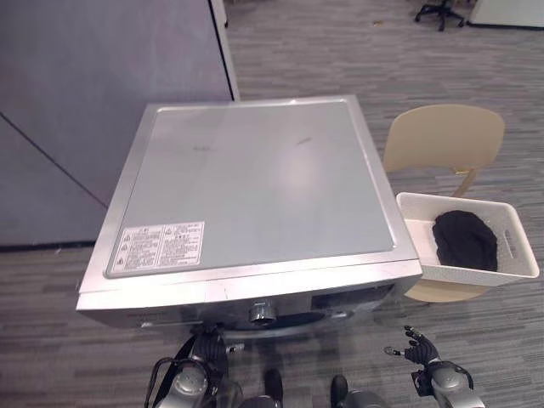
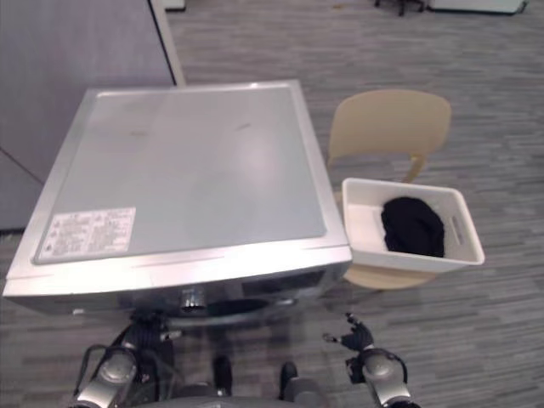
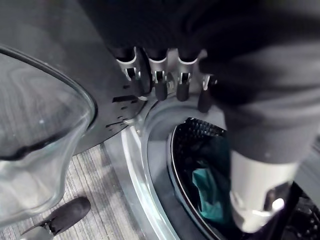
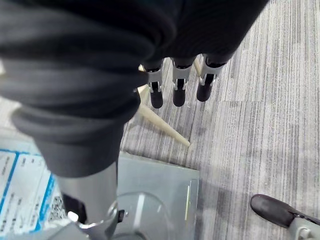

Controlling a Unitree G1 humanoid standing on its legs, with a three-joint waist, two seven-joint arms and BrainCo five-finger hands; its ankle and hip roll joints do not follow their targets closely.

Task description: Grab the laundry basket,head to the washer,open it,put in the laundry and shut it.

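Note:
From above I see the silver washer [image 1: 255,178]. Its round glass door [image 3: 35,150] stands swung open, and a teal cloth [image 3: 210,195] lies inside the dark drum [image 3: 192,145]. My left hand [image 1: 206,348] is low at the washer's front; its fingers [image 3: 160,85] are straight, resting by the rim of the drum opening and holding nothing. The white laundry basket [image 1: 463,274] sits on a beige chair [image 1: 444,136] to the washer's right, with a dark garment [image 1: 465,240] in it. My right hand [image 1: 419,347] hovers open over the carpet below the basket, fingers [image 4: 179,90] spread.
A blue-grey partition wall [image 1: 85,102] stands close behind and left of the washer. Grey carpet [image 1: 476,357] spreads to the right and in front. An office chair's base [image 1: 438,10] is far back. The beige chair's leg [image 4: 165,125] slants down near my right hand.

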